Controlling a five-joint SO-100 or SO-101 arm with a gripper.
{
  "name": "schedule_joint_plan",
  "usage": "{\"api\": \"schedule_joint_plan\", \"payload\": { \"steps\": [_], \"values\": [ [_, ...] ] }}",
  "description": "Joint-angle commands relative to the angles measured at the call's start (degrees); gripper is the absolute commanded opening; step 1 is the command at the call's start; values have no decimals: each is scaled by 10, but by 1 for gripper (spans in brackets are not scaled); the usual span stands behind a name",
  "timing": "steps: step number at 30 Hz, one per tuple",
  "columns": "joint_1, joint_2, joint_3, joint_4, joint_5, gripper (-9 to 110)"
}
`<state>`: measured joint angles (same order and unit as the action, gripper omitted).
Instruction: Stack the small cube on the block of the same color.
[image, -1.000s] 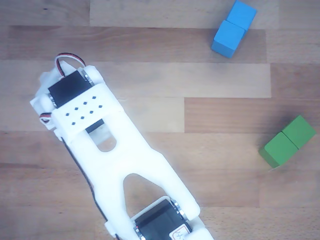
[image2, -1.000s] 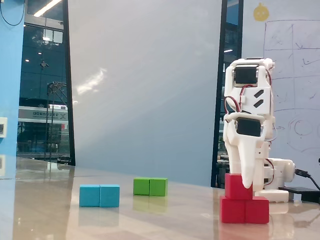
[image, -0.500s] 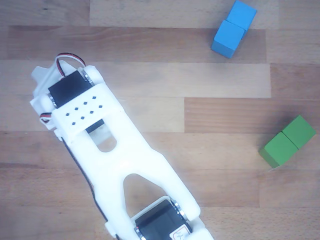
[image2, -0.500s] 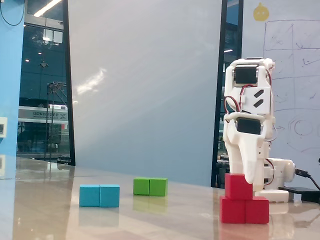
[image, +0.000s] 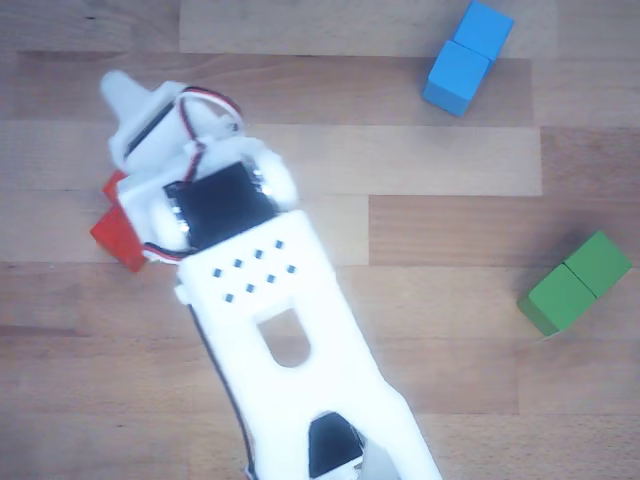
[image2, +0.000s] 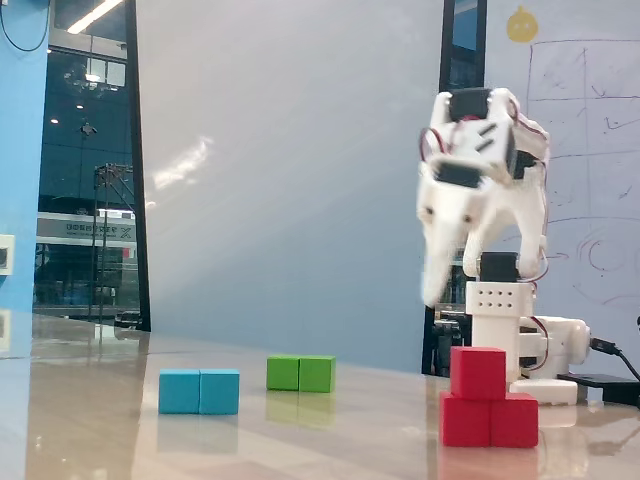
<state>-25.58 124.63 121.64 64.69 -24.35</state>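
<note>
Red block (image2: 489, 420) carries the small cube (image2: 478, 373); jaws above, state unclear.

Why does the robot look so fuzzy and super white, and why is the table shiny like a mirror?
In the fixed view the white gripper is smeared by motion blur above the small red cube on the long red block, and the glossy table mirrors the blocks. In the other view bright light washes out the white arm, and the whole picture is soft.

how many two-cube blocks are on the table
3: the blue block on the left in the fixed view, the green block behind it, the red block on the right under the small cube.
</note>
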Motion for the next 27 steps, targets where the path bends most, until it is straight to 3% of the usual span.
{"api": "schedule_joint_plan", "payload": {
  "steps": [1,13,21,27],
  "values": [
    [91,76,-58,-8,5,34],
    [211,205,143,-149,18,34],
    [221,297,262,-189,215,34],
    [264,364,344,-159,273,34]
  ]
}}
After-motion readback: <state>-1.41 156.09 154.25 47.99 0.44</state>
